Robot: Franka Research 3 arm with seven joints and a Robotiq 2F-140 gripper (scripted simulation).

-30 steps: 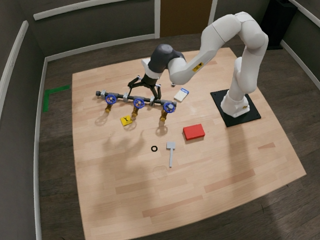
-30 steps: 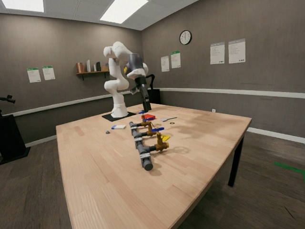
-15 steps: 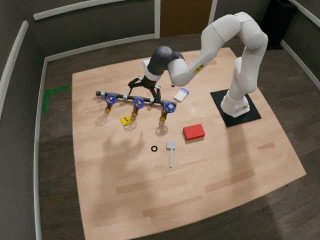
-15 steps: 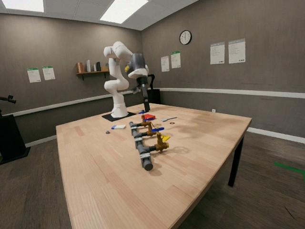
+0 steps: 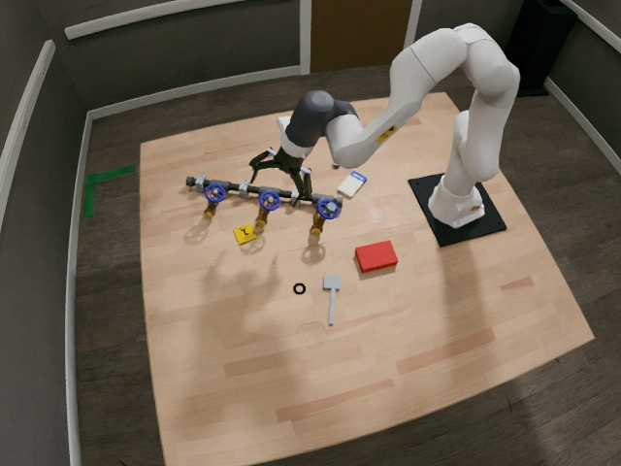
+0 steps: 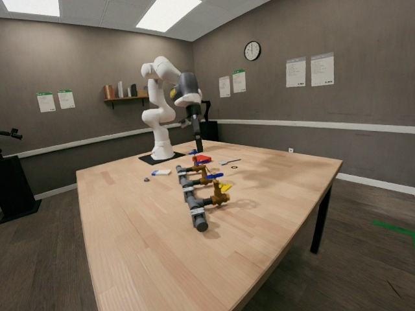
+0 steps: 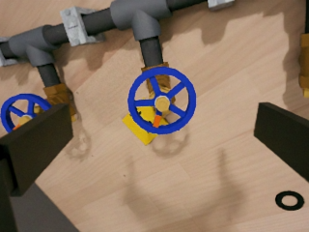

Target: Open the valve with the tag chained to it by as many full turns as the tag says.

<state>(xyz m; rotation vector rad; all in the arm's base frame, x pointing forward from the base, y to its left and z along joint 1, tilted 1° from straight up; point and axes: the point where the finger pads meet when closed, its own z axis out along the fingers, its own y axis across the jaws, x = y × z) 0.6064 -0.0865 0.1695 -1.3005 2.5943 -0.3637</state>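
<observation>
A grey pipe (image 5: 260,190) lies across the table with three blue handwheel valves on brass bodies: left (image 5: 214,191), middle (image 5: 269,200) and right (image 5: 329,207). A yellow tag (image 5: 245,233) lies on the table by the middle valve. In the wrist view the middle handwheel (image 7: 161,100) sits between my two black fingers, with the yellow tag (image 7: 140,128) under it and the left handwheel (image 7: 21,111) at the edge. My gripper (image 5: 279,183) hangs above the middle valve, open wide and empty. It also shows in the exterior view (image 6: 196,133).
A red block (image 5: 375,255), a grey paddle-shaped tool (image 5: 331,295) and a small black ring (image 5: 297,292) lie in front of the pipe. A white card with a blue end (image 5: 351,183) lies behind it. The arm's black base plate (image 5: 456,208) is at the right.
</observation>
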